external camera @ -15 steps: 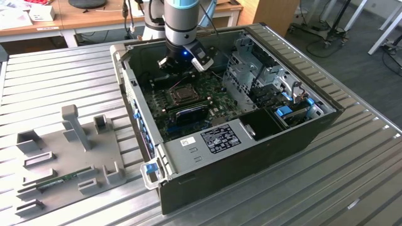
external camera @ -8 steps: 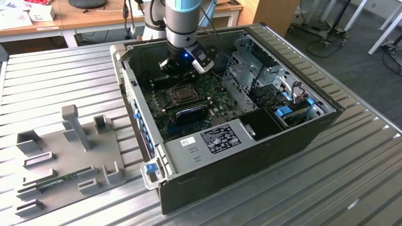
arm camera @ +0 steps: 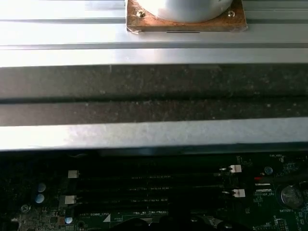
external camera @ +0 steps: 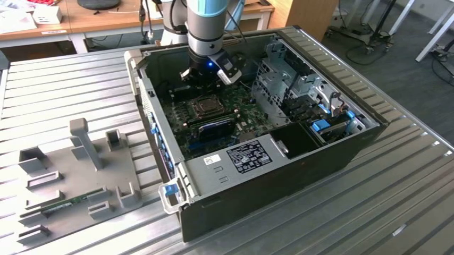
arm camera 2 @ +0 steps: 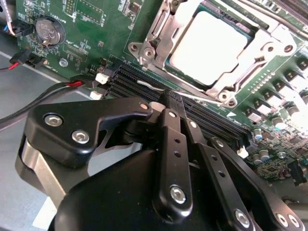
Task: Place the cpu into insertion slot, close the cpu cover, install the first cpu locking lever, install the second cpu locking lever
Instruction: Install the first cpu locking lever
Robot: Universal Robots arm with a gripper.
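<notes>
The cpu (arm camera 2: 208, 42), with its silver-grey top, lies in the insertion slot (external camera: 206, 106) of the green motherboard inside the open computer case. The silver cpu cover (arm camera 2: 272, 44) lies flat over it, framing the chip through its window. A thin silver locking lever (arm camera 2: 150, 86) runs along the socket edge beside the black memory slots. Its free end reaches my gripper's tips. My gripper (arm camera 2: 161, 99) hangs over the memory slots just beside the socket, with its black fingers (arm camera 2: 122, 111) drawn together. In the exterior view my gripper (external camera: 206, 85) sits low in the case, behind the socket.
Drive cages (external camera: 287, 79) and blue-tabbed cables line the case at the exterior view's right. Red and black wires (arm camera 2: 43, 94) and a coin battery (arm camera 2: 50, 30) lie near the gripper. The case wall (arm camera: 154, 91) stands close by. A grey fixture (external camera: 78, 170) holding a memory stick (external camera: 71, 203) sits at the exterior view's left.
</notes>
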